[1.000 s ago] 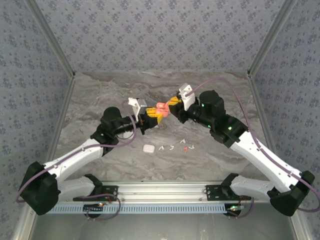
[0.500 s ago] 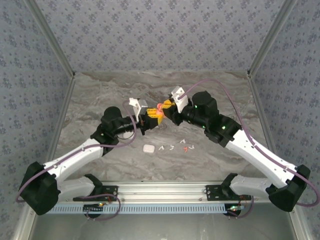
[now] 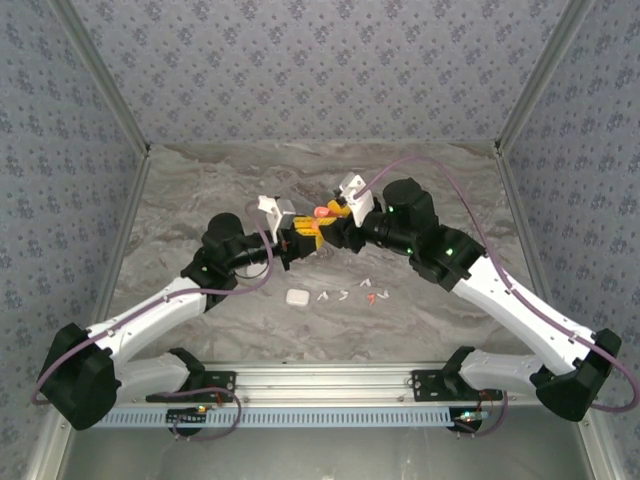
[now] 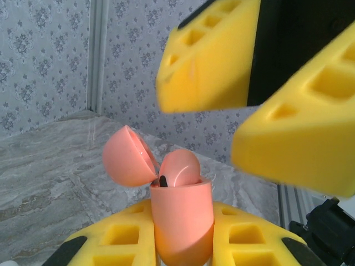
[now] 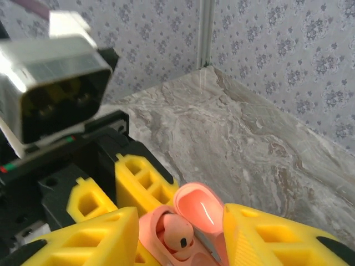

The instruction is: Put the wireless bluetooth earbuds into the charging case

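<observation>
Pink case in left gripper; white case, earbuds on table.

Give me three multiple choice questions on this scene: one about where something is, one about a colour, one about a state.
1. Where does the white case lie?
A. On the table, left of the loose earbuds
B. In the right gripper
C. Against the back wall

2. What colour is the held case in the left gripper?
A. White
B. Pink
C. Blue

3. How is the held case's lid?
A. Shut
B. Open
C. Missing

Answers:
1 A: the top view shows it on the marble beside the row of earbuds.
2 B: its body is pink between the yellow fingers.
3 B: the lid is hinged back, with a seated earbud showing inside.
</observation>
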Tool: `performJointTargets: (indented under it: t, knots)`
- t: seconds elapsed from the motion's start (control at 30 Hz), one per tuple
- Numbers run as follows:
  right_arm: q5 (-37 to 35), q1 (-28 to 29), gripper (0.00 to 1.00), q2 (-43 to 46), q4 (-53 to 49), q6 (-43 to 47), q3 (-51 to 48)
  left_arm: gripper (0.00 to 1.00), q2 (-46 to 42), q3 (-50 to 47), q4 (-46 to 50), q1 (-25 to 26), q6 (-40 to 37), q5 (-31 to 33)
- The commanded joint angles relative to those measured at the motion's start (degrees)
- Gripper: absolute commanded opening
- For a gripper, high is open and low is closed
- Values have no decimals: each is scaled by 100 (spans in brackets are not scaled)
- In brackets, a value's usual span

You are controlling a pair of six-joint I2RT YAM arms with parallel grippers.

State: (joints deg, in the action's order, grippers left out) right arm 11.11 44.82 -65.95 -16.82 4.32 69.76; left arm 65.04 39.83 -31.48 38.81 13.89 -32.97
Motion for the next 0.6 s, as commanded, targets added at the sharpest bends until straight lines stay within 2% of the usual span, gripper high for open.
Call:
performJointTargets:
  t: [0.0, 0.13, 0.3, 0.43, 0.57]
  knots:
    - [242, -184, 51, 281, -232, -168, 239, 0, -48, 183, -207, 49, -123, 20]
    - [70, -501, 53, 592, -424, -389, 166, 0, -77, 123, -244, 47, -131, 159]
    - [-147, -1103, 52, 706, -1176, -699, -50, 0, -162, 64, -199, 43, -197, 281]
    - [-246, -1421, 49, 566, -1724, -1007, -504, 0, -228, 46, -123, 44, -257, 349]
    - [-422, -1471, 45, 169, -2222, -1269, -938, 0, -246, 39, -108, 48, -282, 388]
